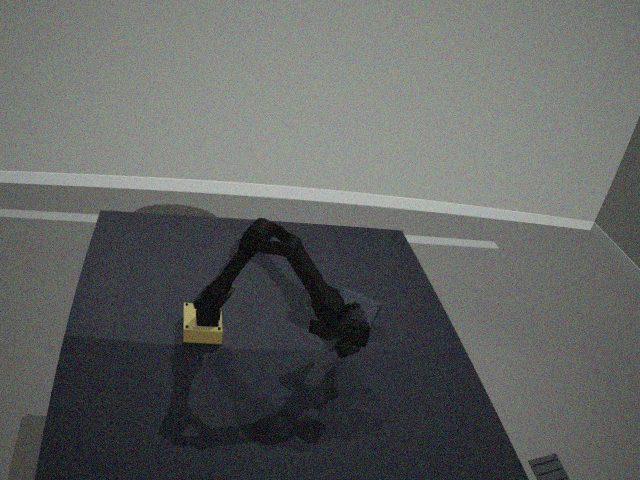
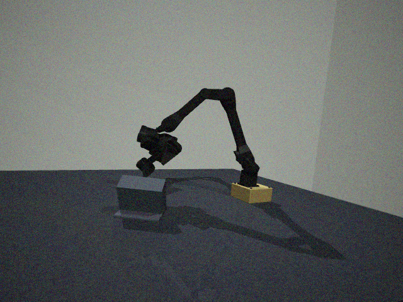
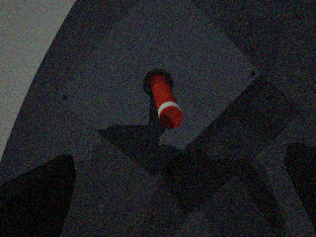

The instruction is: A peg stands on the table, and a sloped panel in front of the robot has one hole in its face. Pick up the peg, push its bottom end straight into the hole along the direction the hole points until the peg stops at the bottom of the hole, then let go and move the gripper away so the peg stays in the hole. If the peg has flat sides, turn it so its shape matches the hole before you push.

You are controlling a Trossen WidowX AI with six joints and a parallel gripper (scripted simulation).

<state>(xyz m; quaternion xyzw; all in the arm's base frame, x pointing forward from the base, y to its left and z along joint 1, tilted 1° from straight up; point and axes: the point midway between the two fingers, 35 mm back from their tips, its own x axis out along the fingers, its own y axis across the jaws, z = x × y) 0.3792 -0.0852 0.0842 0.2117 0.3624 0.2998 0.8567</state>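
In the wrist view a red peg (image 3: 164,101) with a white band near its top sticks out of the hole in the dark sloped panel (image 3: 99,59). Its bottom end is inside the hole. My gripper (image 3: 184,161) (image 1: 347,349) (image 2: 147,167) is open and empty. It is drawn back from the peg, with the fingers dark at the lower left and right of the wrist view, clear of the peg. In the exterior view the gripper hangs just above the panel block (image 2: 140,196). In the top and exterior views the peg is hidden. In the top view only a corner of the panel (image 1: 370,305) shows past the gripper.
The arm's yellow base block (image 1: 202,334) (image 2: 252,192) stands on the dark table (image 1: 129,268) (image 2: 227,260), apart from the panel. The arm's shadow falls across the table. A wall stands behind the table, and a small grey object (image 1: 547,466) lies on the floor.
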